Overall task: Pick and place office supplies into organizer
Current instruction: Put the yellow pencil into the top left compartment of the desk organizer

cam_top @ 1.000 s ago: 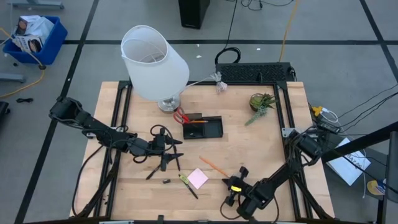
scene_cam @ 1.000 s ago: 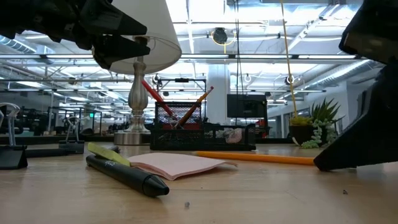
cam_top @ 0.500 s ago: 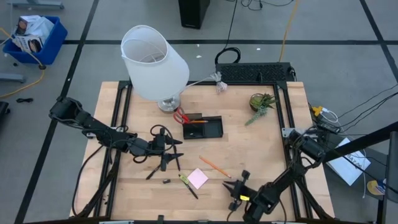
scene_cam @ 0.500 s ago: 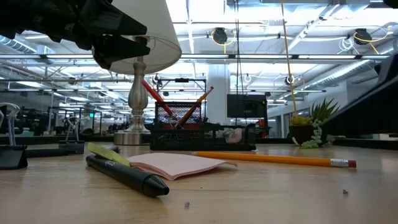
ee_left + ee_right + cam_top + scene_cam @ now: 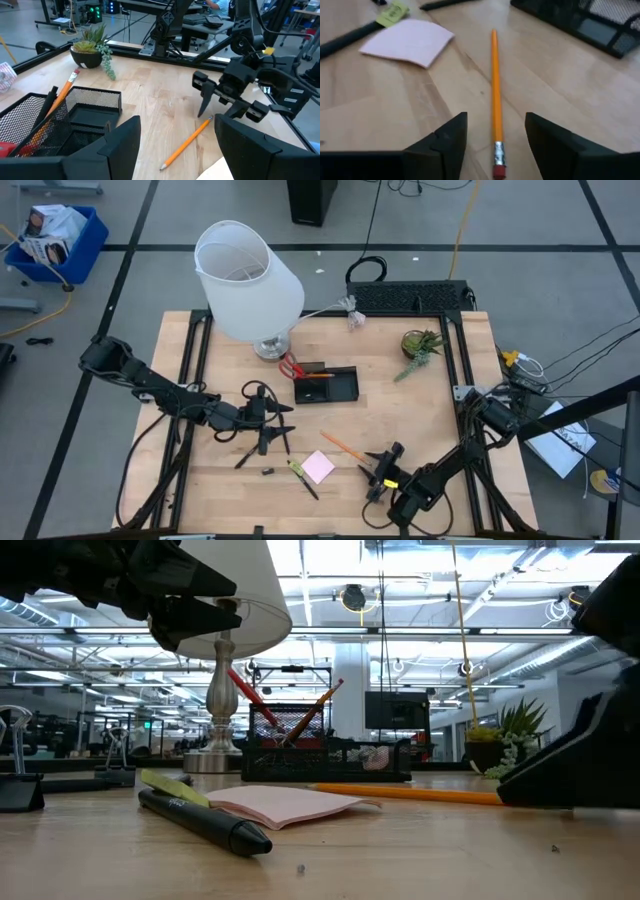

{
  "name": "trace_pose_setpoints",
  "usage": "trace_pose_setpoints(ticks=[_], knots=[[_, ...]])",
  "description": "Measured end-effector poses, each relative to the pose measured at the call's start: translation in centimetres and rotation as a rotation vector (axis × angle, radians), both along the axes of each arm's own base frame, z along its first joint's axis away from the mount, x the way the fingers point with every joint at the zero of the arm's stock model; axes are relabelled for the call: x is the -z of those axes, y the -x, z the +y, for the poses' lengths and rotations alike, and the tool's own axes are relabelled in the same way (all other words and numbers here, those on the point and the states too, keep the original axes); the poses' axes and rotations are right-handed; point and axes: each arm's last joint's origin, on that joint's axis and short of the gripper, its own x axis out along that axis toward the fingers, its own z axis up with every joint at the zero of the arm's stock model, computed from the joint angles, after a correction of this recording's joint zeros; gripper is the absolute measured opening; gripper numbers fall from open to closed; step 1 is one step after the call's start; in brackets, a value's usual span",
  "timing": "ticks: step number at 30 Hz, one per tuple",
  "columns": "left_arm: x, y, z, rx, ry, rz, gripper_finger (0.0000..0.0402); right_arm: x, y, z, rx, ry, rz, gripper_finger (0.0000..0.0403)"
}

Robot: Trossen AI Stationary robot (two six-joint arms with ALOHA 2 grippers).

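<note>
While the left gripper (image 5: pixel 272 418) hangs open and empty above the pens, the right gripper (image 5: pixel 492 145) stands spread — holding nothing — astride the eraser end of the orange pencil (image 5: pixel 495 95). That pencil lies flat on the table (image 5: pixel 420 420), tip toward the organizer (image 5: pixel 326 384).

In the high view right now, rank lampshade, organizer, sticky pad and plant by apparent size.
1. Lampshade, though it stands nearer the overhead camera.
2. Organizer.
3. Plant, close to the organizer, so unsure.
4. Sticky pad.
</note>
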Motion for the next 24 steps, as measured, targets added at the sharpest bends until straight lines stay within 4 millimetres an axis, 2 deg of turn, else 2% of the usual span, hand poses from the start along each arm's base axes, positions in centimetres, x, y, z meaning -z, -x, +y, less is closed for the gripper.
trace_pose_setpoints(ticks=[7,15,19,24], knots=[[0.0,0.0,0.0,0.000,0.000,0.000,0.0255,0.8,0.2,-0.6,0.017,-0.087,0.007,0.0171],[0.0,0.0,0.0,0.000,0.000,0.000,0.0255,2.2,0.1,-0.5,0.027,-0.089,-0.005,0.0131],[0.0,0.0,0.0,0.000,0.000,0.000,0.0255,2.5,0.3,-0.7,0.051,-0.109,-0.021,0.0096],[0.0,0.0,0.0,0.000,0.000,0.000,0.0255,2.7,0.6,-0.7,0.048,-0.098,-0.025,0.0034]])
